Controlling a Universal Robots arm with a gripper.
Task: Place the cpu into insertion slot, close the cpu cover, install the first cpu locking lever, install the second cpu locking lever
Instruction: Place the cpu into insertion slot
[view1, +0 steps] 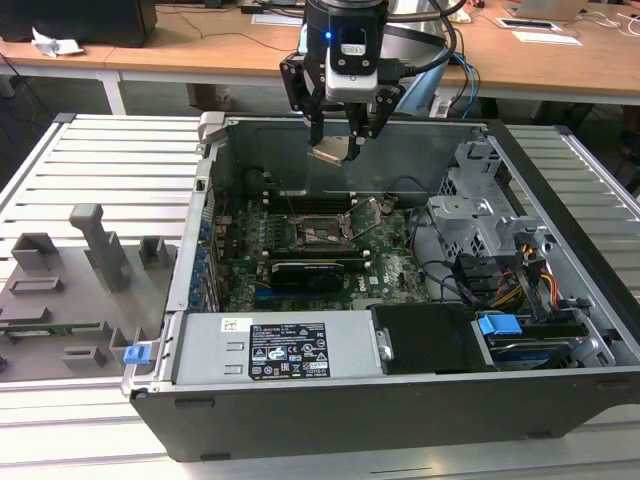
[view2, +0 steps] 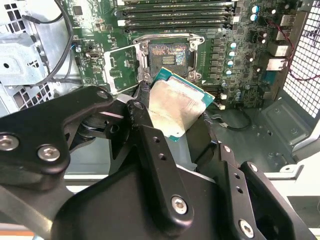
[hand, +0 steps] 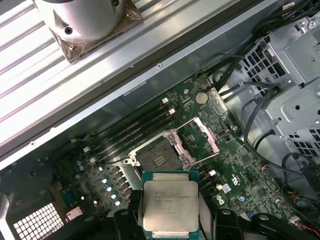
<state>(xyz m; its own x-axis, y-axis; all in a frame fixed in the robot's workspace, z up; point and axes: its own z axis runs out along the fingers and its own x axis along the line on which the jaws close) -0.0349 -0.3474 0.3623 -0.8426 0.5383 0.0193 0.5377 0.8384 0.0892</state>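
Claw clamped on cpu edges, likely sparing its contacts, high over slot whose cover stands raised, leaving it exposed.

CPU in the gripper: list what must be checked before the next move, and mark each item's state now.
1. Grip: ok. The gripper is shut on the cpu, with its fingers at two opposite edges.
2. Insertion slot empty: ok. Both wrist views show no chip in it.
3. Cpu cover open: ok. It is swung up beside the slot.
4. Cpu lined up over the slot: cannot tell. In the exterior view it hangs well above the board.
5. Cpu corner marks matched to the slot: cannot tell.
6. Locking levers clear of the slot: cannot tell.
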